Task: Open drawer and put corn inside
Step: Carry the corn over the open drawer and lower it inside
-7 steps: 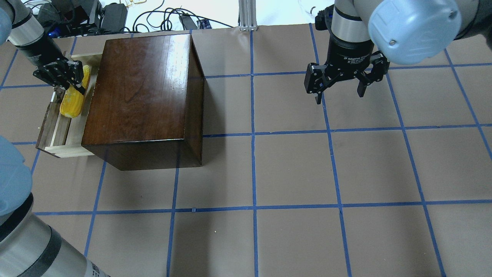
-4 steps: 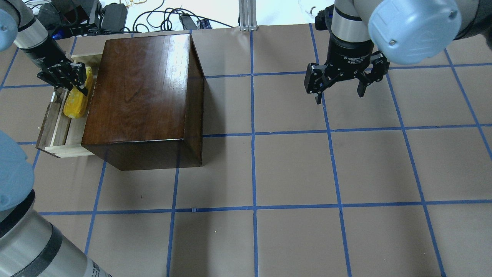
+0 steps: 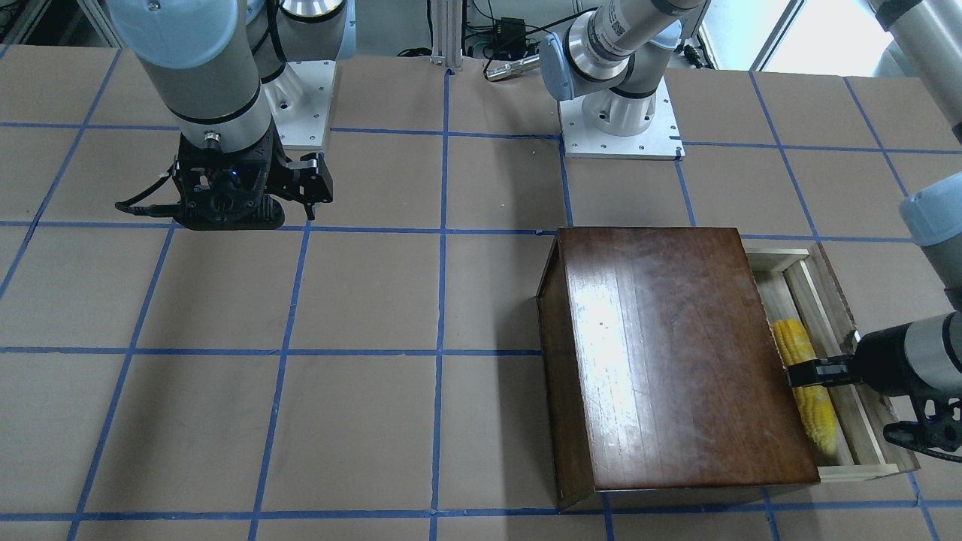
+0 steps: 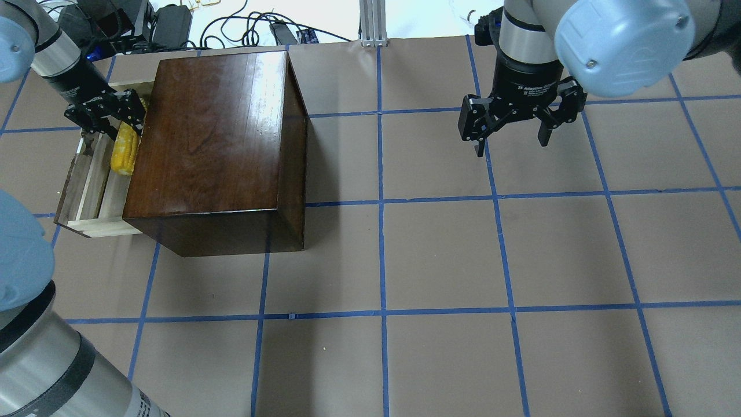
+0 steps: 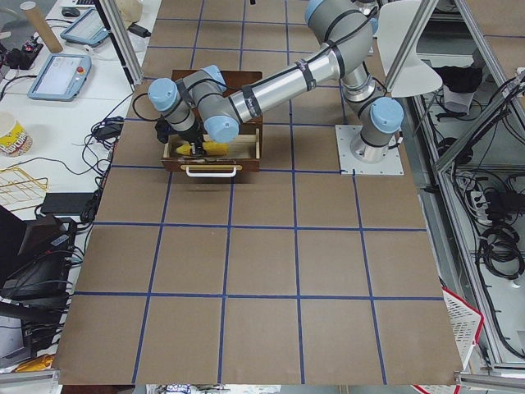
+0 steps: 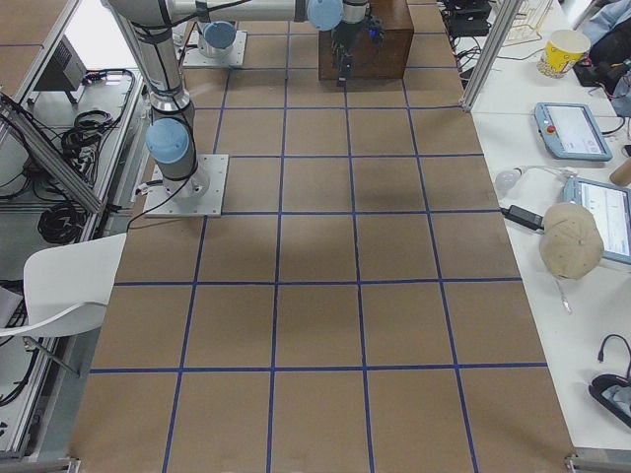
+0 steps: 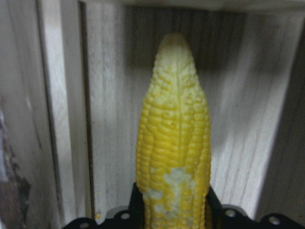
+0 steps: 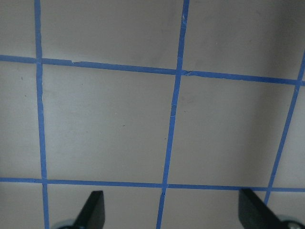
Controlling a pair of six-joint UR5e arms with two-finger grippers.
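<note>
The drawer (image 4: pixel 92 191) of pale wood stands pulled out from the left side of the dark-brown box (image 4: pixel 214 133). My left gripper (image 4: pixel 118 119) is opening around the yellow corn (image 4: pixel 125 155), low inside the drawer, close against the box. In the left wrist view the corn (image 7: pixel 174 143) points its pale tip along the drawer floor (image 7: pixel 109 119), between my fingers (image 7: pixel 137 202). In the front view the corn (image 3: pixel 819 417) lies lengthwise in the drawer (image 3: pixel 827 278). My right gripper (image 4: pixel 512 142) is open and empty above the table, far to the right.
The box (image 3: pixel 676 353) overhangs part of the drawer, and its top edge hides part of the corn from above. A white handle (image 5: pixel 212 171) is on the drawer front. Cables and power bricks (image 4: pixel 168 23) lie beyond the table's far edge. Blue tape (image 8: pixel 171 119) grids the brown table.
My left gripper has moved with the corn toward the box and down into the drawer; the corn now lies partly under the box's edge. The right arm has not moved.
</note>
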